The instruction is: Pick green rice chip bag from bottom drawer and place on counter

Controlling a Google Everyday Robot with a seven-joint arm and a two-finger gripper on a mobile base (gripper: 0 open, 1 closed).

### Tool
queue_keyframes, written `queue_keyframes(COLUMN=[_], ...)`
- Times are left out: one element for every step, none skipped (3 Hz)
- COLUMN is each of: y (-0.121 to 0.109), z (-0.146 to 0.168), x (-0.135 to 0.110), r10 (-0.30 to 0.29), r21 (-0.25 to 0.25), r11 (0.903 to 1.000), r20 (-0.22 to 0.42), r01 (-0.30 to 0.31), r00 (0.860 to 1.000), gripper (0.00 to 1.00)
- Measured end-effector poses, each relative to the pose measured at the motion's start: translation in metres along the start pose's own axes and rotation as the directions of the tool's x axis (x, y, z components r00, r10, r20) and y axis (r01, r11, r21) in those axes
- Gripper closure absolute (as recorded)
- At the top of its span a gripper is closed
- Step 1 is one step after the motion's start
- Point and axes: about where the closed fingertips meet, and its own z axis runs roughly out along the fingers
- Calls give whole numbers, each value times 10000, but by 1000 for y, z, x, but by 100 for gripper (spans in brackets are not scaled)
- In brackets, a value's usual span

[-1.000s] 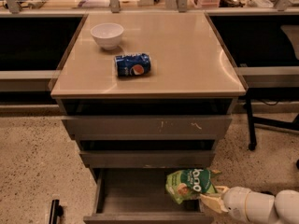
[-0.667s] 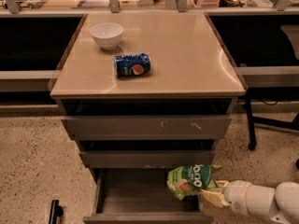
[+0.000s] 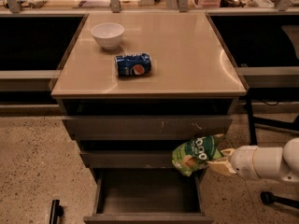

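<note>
Gripper (image 3: 216,163) is low, off the cabinet's front-right corner, fingers pinched shut on the right edge of the bag (image 3: 195,154). Bag hangs in the air just left of the gripper, level with the middle drawer front. Bottom drawer (image 3: 145,216) is open, below and left of the gripper (inside looks bare). Counter (image 3: 187,55) is well above, up-left of the gripper.

Step in hand, as I judge it: carry the bag up and place it. To do it well, raise straight up first, outside the cabinet corner, so the bag does not snag the drawer fronts or the counter lip. Then come in over the top. Set down on the bare near-right area. Can (image 3: 133,64) and bowl (image 3: 108,34) lie farther up-left, so avoid them. The pinch is on one edge only: move smoothly, release low.
</note>
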Motion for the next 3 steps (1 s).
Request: queue_keyframes(y=[-12,-9,-9], z=[-20,-46,-46], x=[-44,-87,-87], r10=[-765,-1542,-1543], r21=[59,440,441], r11=[9970,9866,9866], r20=[-538,-659,-660], r01=[769,1573,1573], r00=[9956,9858,9858], gripper=[100,100,100])
